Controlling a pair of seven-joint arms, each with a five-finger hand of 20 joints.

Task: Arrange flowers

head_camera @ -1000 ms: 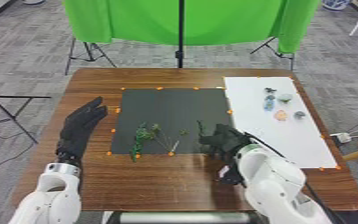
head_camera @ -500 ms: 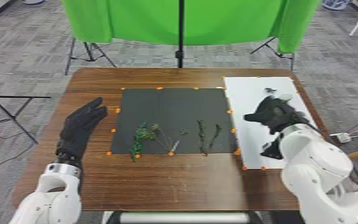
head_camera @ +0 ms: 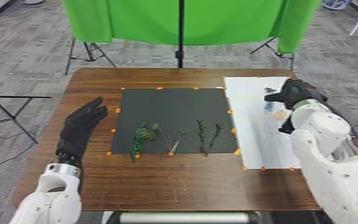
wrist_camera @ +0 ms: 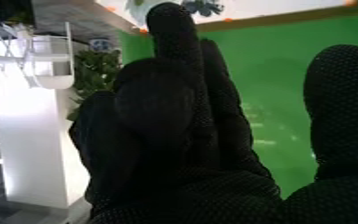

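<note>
- The right robot hand (head_camera: pixel 298 95), over the white sheet (head_camera: pixel 262 145), is partly open, fingers extended, apparently empty; lowered flat, it could crush the peach flower (head_camera: pixel 279 115) beside it.
- The dark blue flower (wrist_camera: pixel 202 7) lies near its fingertips; a loose pinch might only push it toward the table's (head_camera: pixel 193 187) edge.
- Green stems (head_camera: pixel 202 136) lie on the black mat (head_camera: pixel 175 105); a low return could skew them.
- The left robot hand (head_camera: pixel 82 120), fingers straight, poses little risk.
</note>
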